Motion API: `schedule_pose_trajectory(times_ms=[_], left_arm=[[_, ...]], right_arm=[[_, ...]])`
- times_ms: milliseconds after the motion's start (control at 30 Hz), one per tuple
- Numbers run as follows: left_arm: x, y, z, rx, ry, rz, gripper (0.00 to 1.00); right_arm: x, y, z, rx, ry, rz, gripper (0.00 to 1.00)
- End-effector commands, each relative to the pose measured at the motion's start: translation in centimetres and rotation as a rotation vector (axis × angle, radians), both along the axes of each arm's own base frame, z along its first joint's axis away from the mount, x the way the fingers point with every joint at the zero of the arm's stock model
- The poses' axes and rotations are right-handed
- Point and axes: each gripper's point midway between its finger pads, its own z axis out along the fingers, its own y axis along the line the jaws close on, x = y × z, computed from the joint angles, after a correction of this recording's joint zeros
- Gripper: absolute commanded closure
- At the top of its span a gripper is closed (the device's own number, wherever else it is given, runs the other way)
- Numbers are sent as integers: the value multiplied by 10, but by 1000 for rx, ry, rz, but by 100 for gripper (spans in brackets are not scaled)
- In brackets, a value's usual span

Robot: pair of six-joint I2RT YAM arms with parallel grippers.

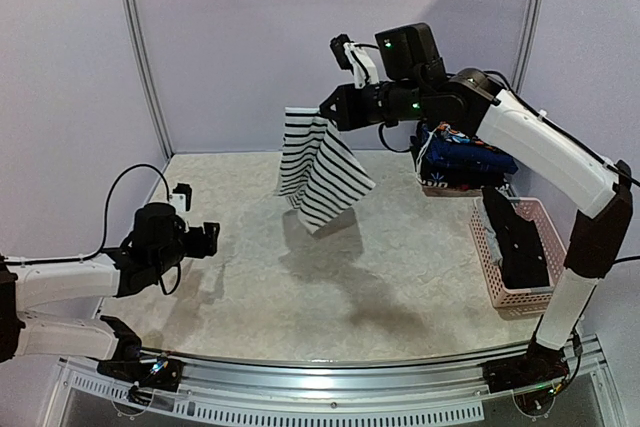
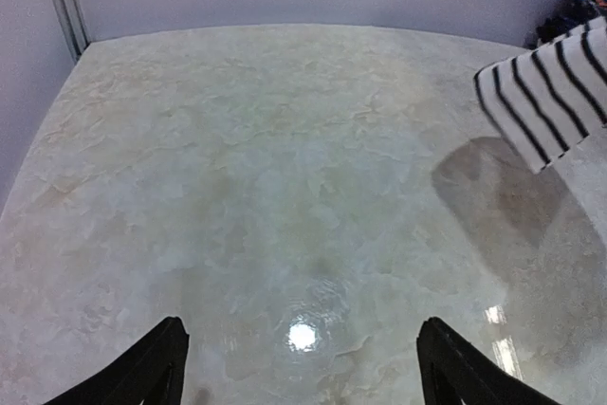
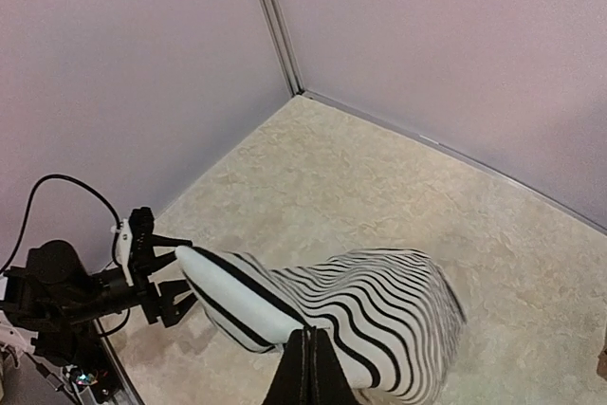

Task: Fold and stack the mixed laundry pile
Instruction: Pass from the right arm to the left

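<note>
A soft garment with black and white stripes (image 1: pixel 322 172) is held up in the air above the far middle of the pale, shiny, stone-look table (image 1: pixel 400 277). It is pinched at its top edge by the right gripper (image 1: pixel 326 107), whose two fingers are pressed tight on the cloth. The garment hangs down long and loose from there. Its lower corner points at the table but does not touch it.

The left gripper (image 1: pixel 207 239) is held low near the left edge of the table. Its fingers are spread wide and nothing is between them. The hanging cloth lies ahead of it and off to its right, well apart. The left arm is judged to be the one that must reach over to catch a free corner.

A dark heap of more clothes (image 1: pixel 465 159) is seen at the far right. A black garment (image 1: pixel 520 247) lies in a pink plastic lattice basket (image 1: pixel 500 297) by the right edge.
</note>
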Motion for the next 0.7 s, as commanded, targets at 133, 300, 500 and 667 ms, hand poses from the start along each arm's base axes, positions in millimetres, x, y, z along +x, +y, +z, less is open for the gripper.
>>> schedule_pose_trajectory(times_ms=[133,300,500,667], left_arm=[[-23,-77,41,-149,-140,-423,20],[-46,-119,67,-163,-203,-648,20],[-68,-155,75,-136,-244,-803,21],[-54,-167,84,-122,-276,-776,24]], right_arm=[[-12,12,1,-1,-5,107,100],[-10,15,-12,-27,19,112,100],[-13,16,-25,-41,41,128,100],[-22,16,-28,-42,49,171,100]])
